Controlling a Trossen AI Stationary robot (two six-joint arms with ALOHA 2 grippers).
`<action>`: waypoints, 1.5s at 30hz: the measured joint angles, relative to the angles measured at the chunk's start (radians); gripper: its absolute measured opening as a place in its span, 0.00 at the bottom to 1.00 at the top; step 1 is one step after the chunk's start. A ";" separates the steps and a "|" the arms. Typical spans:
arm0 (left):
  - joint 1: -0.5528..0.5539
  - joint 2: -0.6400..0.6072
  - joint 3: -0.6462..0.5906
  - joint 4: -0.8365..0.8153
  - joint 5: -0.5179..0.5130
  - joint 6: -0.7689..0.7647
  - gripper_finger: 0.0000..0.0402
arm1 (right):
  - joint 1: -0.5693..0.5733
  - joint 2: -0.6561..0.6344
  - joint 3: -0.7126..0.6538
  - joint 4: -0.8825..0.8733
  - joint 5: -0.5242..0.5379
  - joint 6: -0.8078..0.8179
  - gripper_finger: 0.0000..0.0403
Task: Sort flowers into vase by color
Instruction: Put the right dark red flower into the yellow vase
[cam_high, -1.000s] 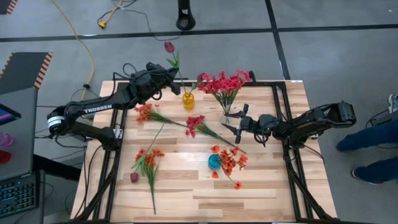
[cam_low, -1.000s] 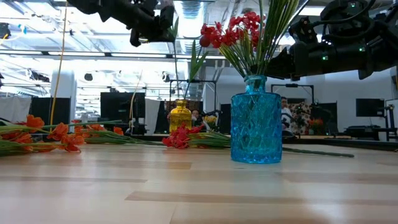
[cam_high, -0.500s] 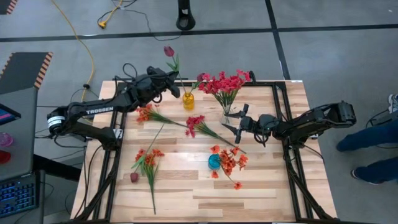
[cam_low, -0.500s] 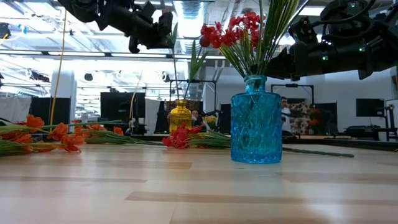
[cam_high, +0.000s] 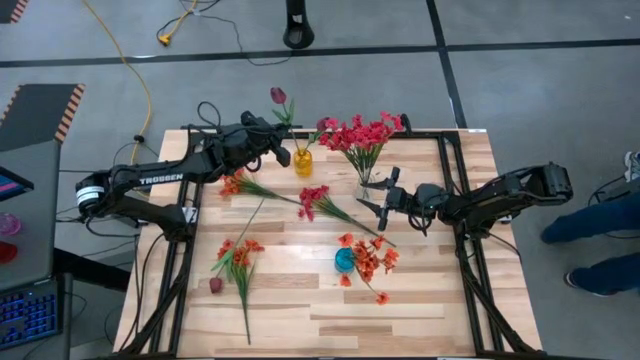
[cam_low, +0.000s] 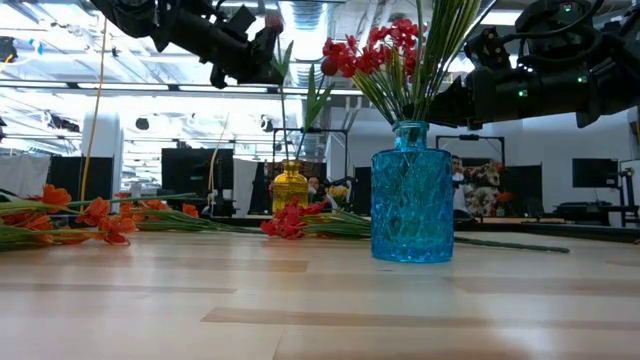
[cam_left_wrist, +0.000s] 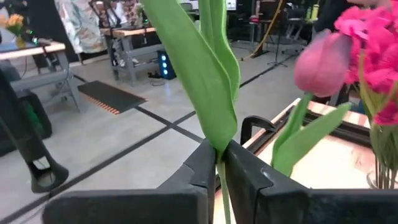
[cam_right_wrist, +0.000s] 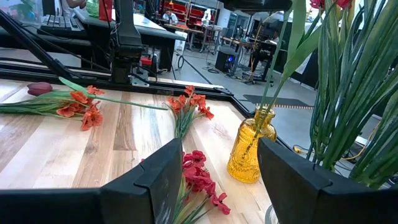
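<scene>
nearest the front edge of the table (cam_high: 400, 320) lay an orange-red spray (cam_high: 236, 262) with a dark maroon bud (cam_high: 215, 285) just beside it. a little farther in stood the blue vase (cam_high: 344, 260), with orange-red blooms (cam_high: 372, 258) standing in it. beyond that a crimson-pink spray (cam_high: 318, 202) lay flat near the middle, and another orange-red spray (cam_high: 238, 183) lay to its left. the right gripper (cam_high: 379, 198) hovered at mid-table just beside the clear vase (cam_high: 366, 187) of crimson-pink flowers (cam_high: 358, 133), its fingers (cam_right_wrist: 158, 180) spread wide with nothing between them. farthest back, the left gripper (cam_high: 282, 143) was clenched on the green stem (cam_left_wrist: 219, 186) of a maroon tulip (cam_high: 278, 96), whose bud rose past the table's far edge while the stem ran down from the fingers into the yellow vase (cam_high: 303, 161) just beside them.
</scene>
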 joint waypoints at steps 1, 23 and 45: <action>-0.004 0.000 0.000 0.000 0.000 0.013 0.06 | 0.000 0.000 0.000 0.000 0.000 0.000 0.58; -0.040 -0.003 0.001 -0.001 -0.011 0.049 0.54 | 0.000 0.000 0.000 0.000 0.000 0.000 0.58; -0.038 -0.156 0.003 -0.283 -0.035 -0.041 0.55 | 0.000 0.000 0.000 0.000 0.000 0.000 0.58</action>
